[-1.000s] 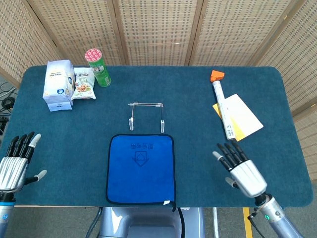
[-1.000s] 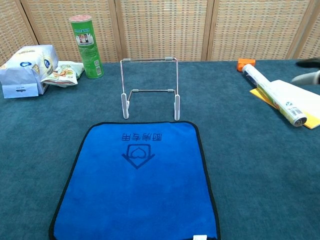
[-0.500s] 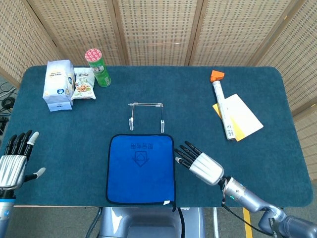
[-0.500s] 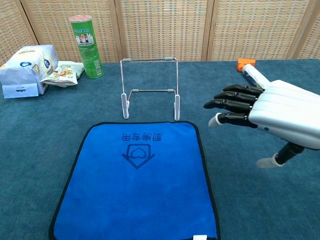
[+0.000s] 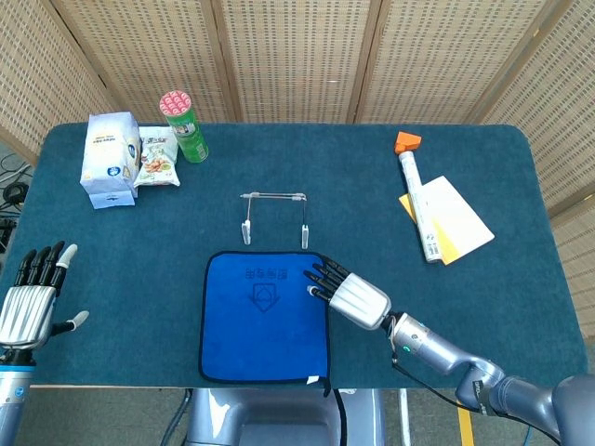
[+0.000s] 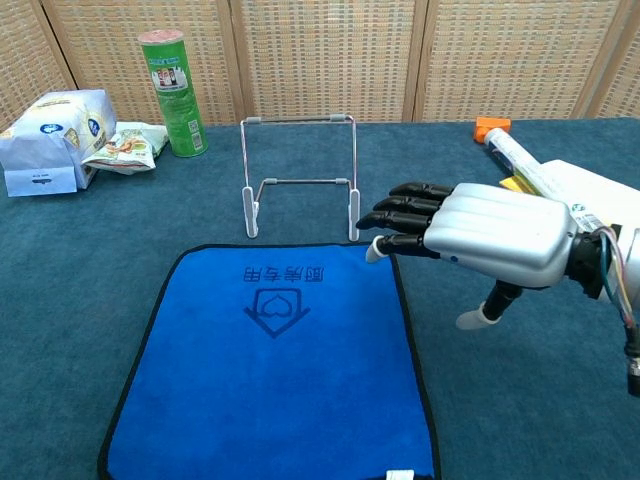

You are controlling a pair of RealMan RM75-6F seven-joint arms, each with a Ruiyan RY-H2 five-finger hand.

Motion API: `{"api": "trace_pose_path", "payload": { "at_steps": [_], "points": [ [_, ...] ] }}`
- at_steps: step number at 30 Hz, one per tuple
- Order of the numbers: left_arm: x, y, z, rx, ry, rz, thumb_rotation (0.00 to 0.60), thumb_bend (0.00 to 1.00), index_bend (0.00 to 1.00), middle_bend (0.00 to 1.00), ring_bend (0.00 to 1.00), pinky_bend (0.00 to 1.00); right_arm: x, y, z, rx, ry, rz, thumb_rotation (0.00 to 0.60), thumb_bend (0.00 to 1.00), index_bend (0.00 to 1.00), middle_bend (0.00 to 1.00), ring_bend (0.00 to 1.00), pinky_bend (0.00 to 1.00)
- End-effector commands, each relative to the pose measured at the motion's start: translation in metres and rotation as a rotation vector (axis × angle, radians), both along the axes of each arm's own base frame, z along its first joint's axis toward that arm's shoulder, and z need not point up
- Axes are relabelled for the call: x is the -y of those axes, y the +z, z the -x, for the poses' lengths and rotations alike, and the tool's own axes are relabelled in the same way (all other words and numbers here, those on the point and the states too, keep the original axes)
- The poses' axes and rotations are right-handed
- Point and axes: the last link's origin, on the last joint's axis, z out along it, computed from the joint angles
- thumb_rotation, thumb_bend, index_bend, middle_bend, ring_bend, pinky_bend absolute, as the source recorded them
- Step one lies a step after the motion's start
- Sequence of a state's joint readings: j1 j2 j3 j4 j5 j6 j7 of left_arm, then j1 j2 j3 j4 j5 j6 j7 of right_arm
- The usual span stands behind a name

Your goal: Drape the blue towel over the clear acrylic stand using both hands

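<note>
The blue towel (image 5: 265,316) (image 6: 275,365) lies flat on the table, black-edged, near the front edge. Just behind it stands the clear acrylic stand (image 5: 274,216) (image 6: 300,175), upright and bare. My right hand (image 5: 349,295) (image 6: 480,232) hovers over the towel's far right corner with fingers stretched out and apart, holding nothing. My left hand (image 5: 28,302) is open at the table's front left edge, far from the towel; the chest view does not show it.
A green can (image 5: 183,126) (image 6: 173,92), a white box (image 5: 110,158) (image 6: 50,138) and a snack packet (image 5: 158,167) sit at the back left. A white tube with an orange cap (image 5: 416,200) (image 6: 540,180) lies on yellow paper at the right.
My right hand has swept left from the table's front right to above the towel's far right corner. The left hand has barely moved. Towel and stand are unchanged.
</note>
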State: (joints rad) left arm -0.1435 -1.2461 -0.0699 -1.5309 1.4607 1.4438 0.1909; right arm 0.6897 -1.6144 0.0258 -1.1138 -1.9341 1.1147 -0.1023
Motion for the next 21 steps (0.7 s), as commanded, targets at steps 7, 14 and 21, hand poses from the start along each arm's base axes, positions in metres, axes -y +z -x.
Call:
{"api": "trace_pose_path", "payload": {
  "at_steps": [7, 14, 21],
  "points": [
    [0.000, 0.000, -0.001, 0.001, -0.001, 0.001, 0.600, 0.00, 0.00, 0.00, 0.00, 0.00, 0.000, -0.018, -0.008, -0.012, 0.016, -0.031, 0.600, 0.00, 0.20, 0.09, 0.00, 0.00],
    [-0.001, 0.000, -0.001, 0.005, 0.005, 0.004, 0.600, 0.00, 0.00, 0.00, 0.00, 0.00, 0.001, -0.032, -0.015, -0.028, 0.030, -0.037, 0.600, 0.00, 0.20, 0.09, 0.00, 0.00],
    [-0.002, 0.000, 0.001, 0.004, 0.013, 0.005, 0.600, 0.00, 0.00, 0.00, 0.00, 0.00, 0.005, -0.037, -0.019, -0.038, 0.043, -0.025, 0.600, 0.00, 0.20, 0.09, 0.00, 0.00]
  ]
}}
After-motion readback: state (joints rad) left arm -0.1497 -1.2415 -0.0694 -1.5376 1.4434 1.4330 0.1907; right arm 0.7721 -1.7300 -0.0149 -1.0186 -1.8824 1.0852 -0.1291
